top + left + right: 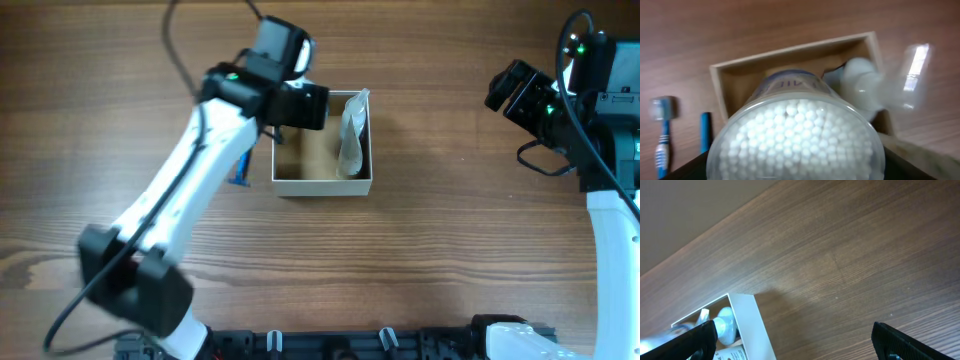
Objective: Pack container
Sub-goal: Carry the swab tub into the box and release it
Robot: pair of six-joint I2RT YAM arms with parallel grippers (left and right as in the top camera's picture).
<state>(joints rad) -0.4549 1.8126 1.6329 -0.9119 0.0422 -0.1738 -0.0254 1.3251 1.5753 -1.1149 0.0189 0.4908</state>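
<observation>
The container [322, 187] is a square cardboard box with white walls and a tan floor, at the table's middle. A clear bag with a white bottle [352, 135] lies along its right side. My left gripper [287, 108] hangs over the box's back left corner. It is shut on a clear round jar of cotton swabs [797, 140], which fills the left wrist view above the box [720, 75]. The jar is hidden under the gripper in the overhead view. My right gripper [508, 90] is open and empty, far right of the box [757, 325].
A blue and white toothbrush [662, 135] and a small blue stick [705, 131] lie on the wood just left of the box; only the stick also shows in the overhead view [240, 170]. The left arm crosses the table's lower left.
</observation>
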